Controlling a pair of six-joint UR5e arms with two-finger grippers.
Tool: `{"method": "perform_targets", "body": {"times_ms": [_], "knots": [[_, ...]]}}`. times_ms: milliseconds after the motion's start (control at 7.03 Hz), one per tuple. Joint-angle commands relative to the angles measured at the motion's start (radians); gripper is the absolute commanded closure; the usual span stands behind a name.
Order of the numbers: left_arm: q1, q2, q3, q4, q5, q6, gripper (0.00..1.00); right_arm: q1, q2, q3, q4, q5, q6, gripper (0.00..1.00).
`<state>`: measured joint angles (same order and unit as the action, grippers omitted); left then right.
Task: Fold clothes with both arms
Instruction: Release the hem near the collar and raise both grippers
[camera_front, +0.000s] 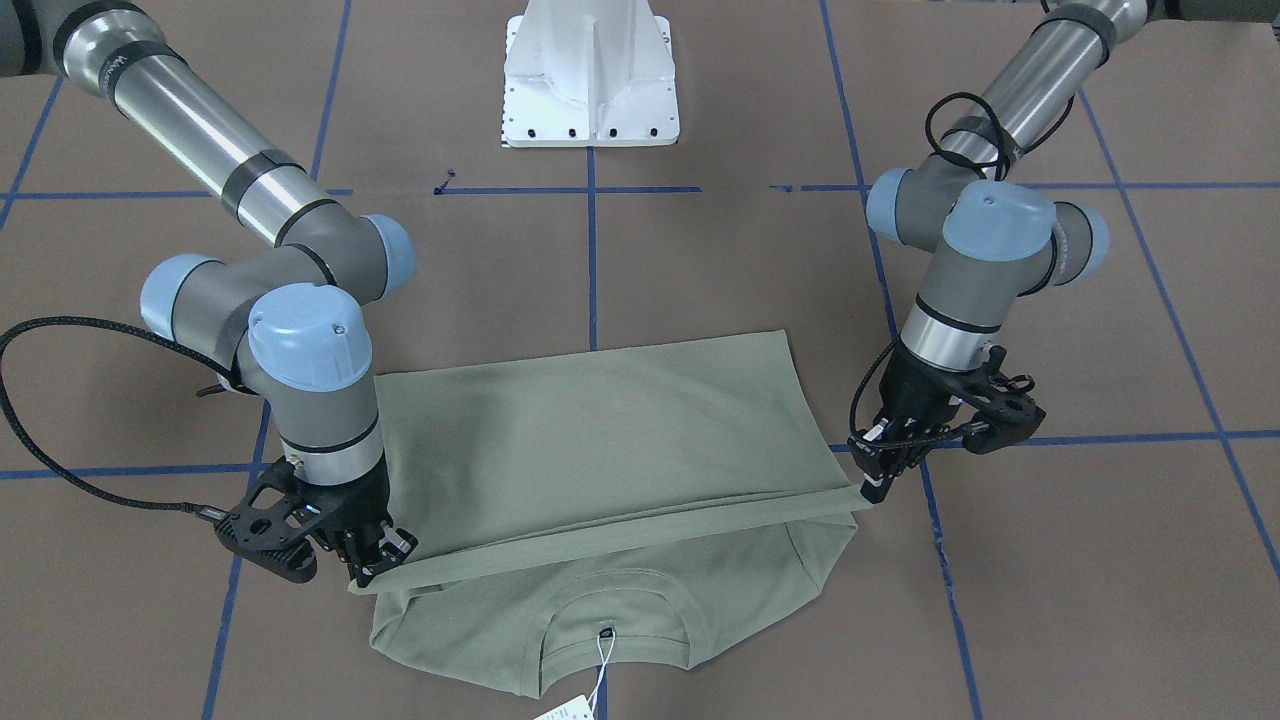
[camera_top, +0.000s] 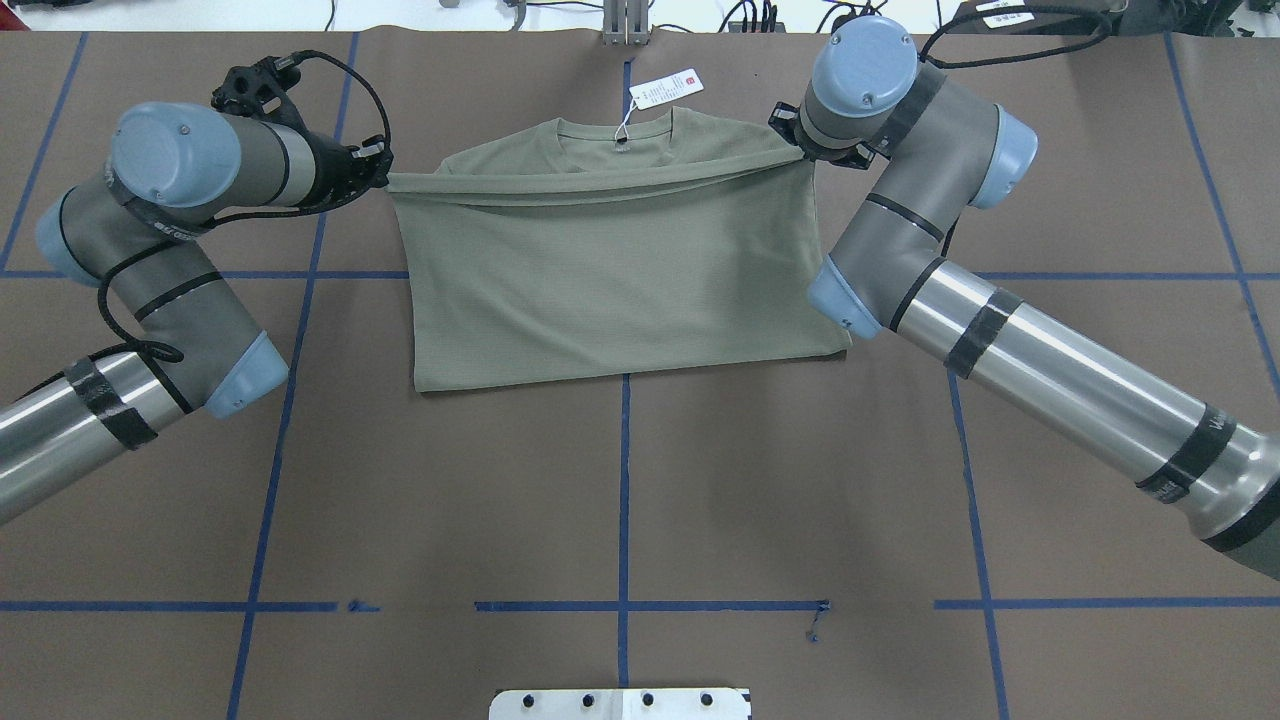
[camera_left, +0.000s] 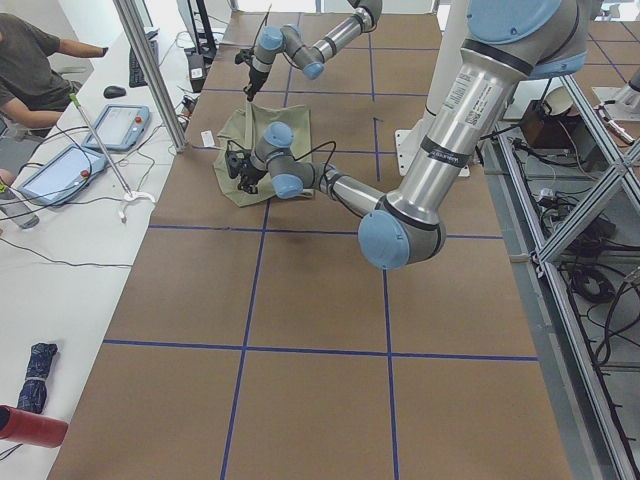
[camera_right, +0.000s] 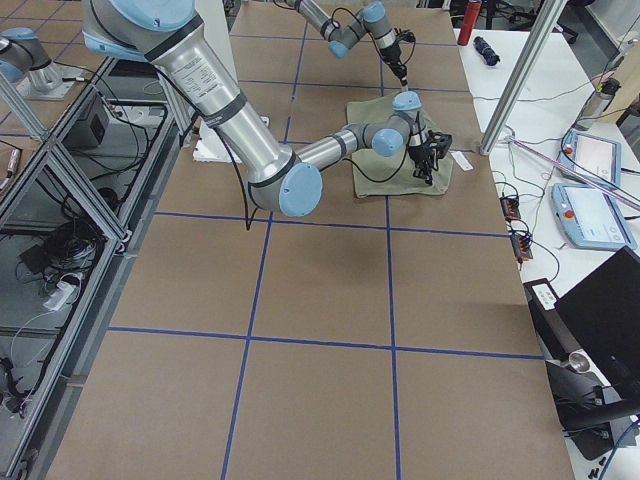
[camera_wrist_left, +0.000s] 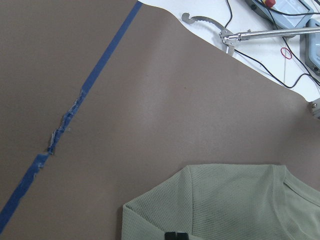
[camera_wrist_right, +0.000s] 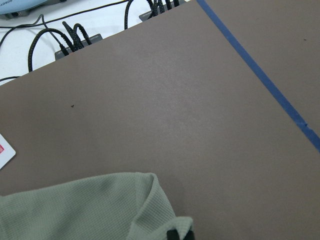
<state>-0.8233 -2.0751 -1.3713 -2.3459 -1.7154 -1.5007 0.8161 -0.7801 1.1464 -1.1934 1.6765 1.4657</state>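
Shirt: the shirt (camera_top: 610, 290) lies on the far half of the table (camera_top: 620, 480), neckline (camera_top: 620, 135) away from the robot, tag (camera_top: 668, 88) just past it.
Done: no sleeve sticks out and the body reads as a neat rectangle. The lower half is doubled over the upper, and the hem (camera_top: 590, 185) sits just short of the neckline.
To go: by my reckoning, lay the hem down, let go, and maybe fold once more. We look well past halfway.
Left claw: the left claw (camera_front: 872, 488) is pinched tight on its hem corner.
Right claw: the right claw (camera_front: 372, 572) is clamped on the opposite corner.
Pose: the left arm (camera_top: 170, 290) and right arm (camera_top: 900, 250) reach in from either side, wrists turned down and fingers low. The hem is stretched taut between them, seemingly just off the layer beneath.
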Motion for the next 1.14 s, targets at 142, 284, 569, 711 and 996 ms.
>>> {"method": "perform_targets", "body": {"times_ms": [142, 284, 569, 711, 996], "knots": [[0.000, -0.017, 0.052, -0.039, 0.008, 0.002, 1.00, -0.003, 0.018, -0.050, 0.008, -0.001, -0.010, 1.00], [0.000, -0.029, 0.066, -0.039, 0.008, 0.002, 1.00, -0.011, 0.019, -0.053, 0.009, -0.001, -0.010, 1.00], [0.000, -0.036, 0.090, -0.041, 0.007, 0.002, 0.78, -0.014, 0.021, -0.053, 0.011, -0.001, -0.010, 0.62], [0.000, -0.036, 0.092, -0.041, 0.007, 0.002, 0.67, -0.014, 0.021, -0.051, 0.015, -0.001, -0.010, 0.49], [-0.008, -0.036, 0.087, -0.068, 0.005, 0.003, 0.57, -0.006, 0.009, 0.024, 0.024, 0.002, 0.004, 0.39]]}}
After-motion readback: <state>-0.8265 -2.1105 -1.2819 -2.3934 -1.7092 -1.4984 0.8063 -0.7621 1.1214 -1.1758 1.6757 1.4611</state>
